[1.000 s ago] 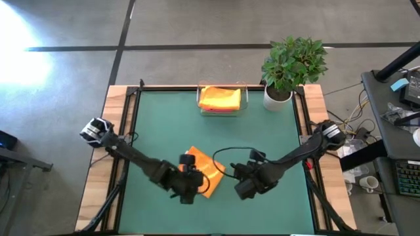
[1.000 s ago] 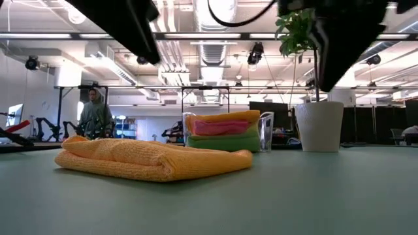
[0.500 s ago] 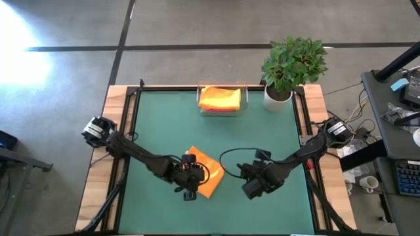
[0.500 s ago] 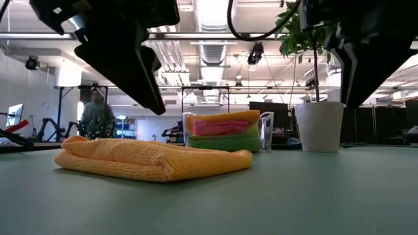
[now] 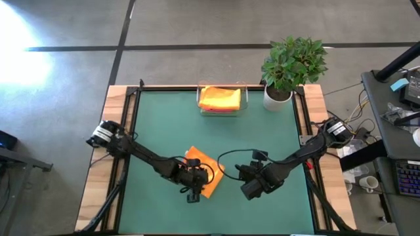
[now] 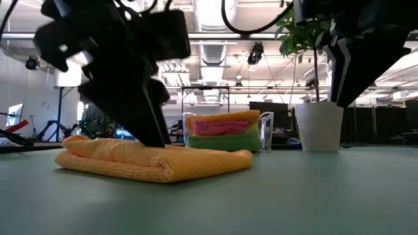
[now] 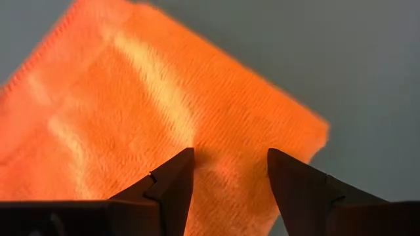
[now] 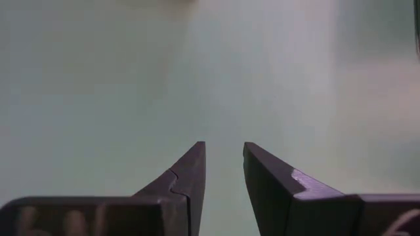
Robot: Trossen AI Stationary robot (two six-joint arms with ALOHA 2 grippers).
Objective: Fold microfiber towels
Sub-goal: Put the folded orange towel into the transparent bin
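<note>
The green table (image 5: 262,124) carries two groups of cloth: a clear tray (image 5: 244,99) at the far edge holds a stack of folded towels (image 6: 219,130), orange on top, then pink, then green, while one folded orange towel (image 5: 209,174) lies alone near the front middle, between the two arms. That lone towel is the one the coming move turns on. It sits as a flat diamond, its corners pointing toward the far and near edges, and it lies directly under the left gripper (image 7: 226,172), whose fingers stand apart over the cloth near one of its corners, holding nothing. The right gripper (image 8: 223,160) is just beside the towel on its right, over bare table, its fingers parted a little and empty. The left arm is therefore the nearer, and I judge that it only needs to drop and close to take the towel. In the low view the towel is a thick, soft, ribbed bundle of several layers with a rounded folded edge.
</note>
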